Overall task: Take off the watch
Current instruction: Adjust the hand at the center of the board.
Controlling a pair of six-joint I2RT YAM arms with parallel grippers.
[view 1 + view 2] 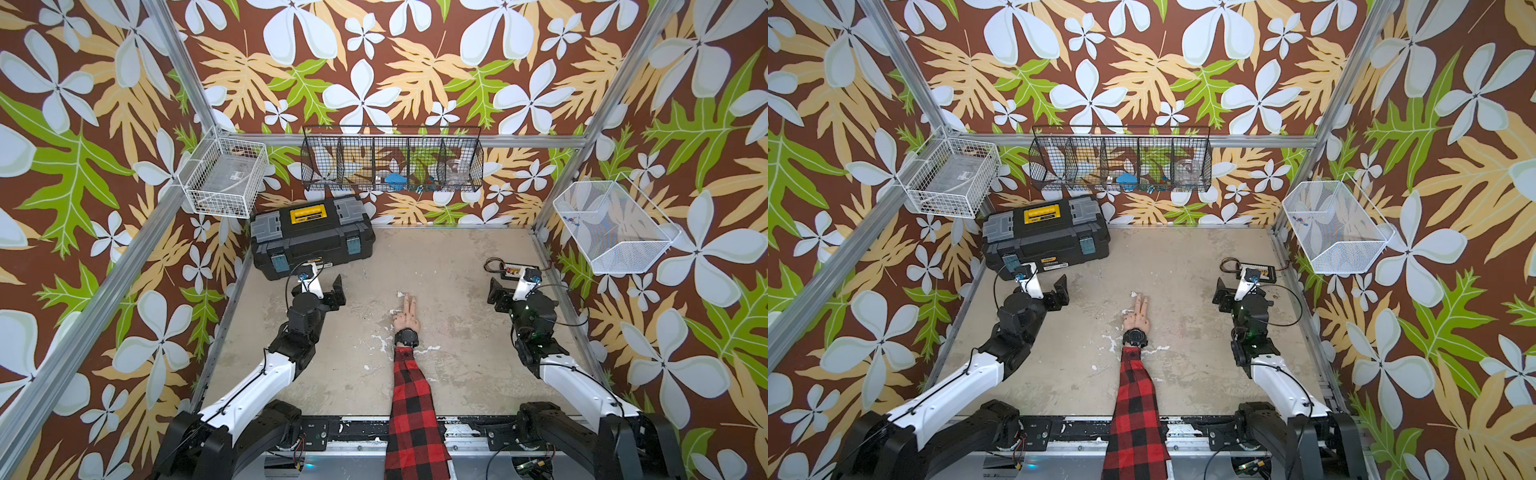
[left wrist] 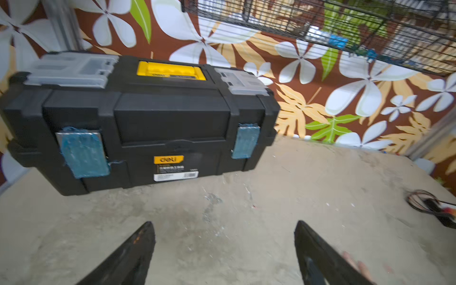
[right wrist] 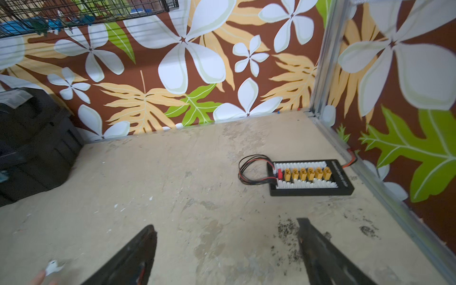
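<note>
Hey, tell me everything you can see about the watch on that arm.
The watch is chunky and all black, with a round dark face turned up and a strap that looks rubbery. It is wrapped round an arm in a red and black checked sleeve, just behind the hand, near the middle of the table. Only that arm touches it. The left gripper and right gripper stand open, off to either side.
</note>
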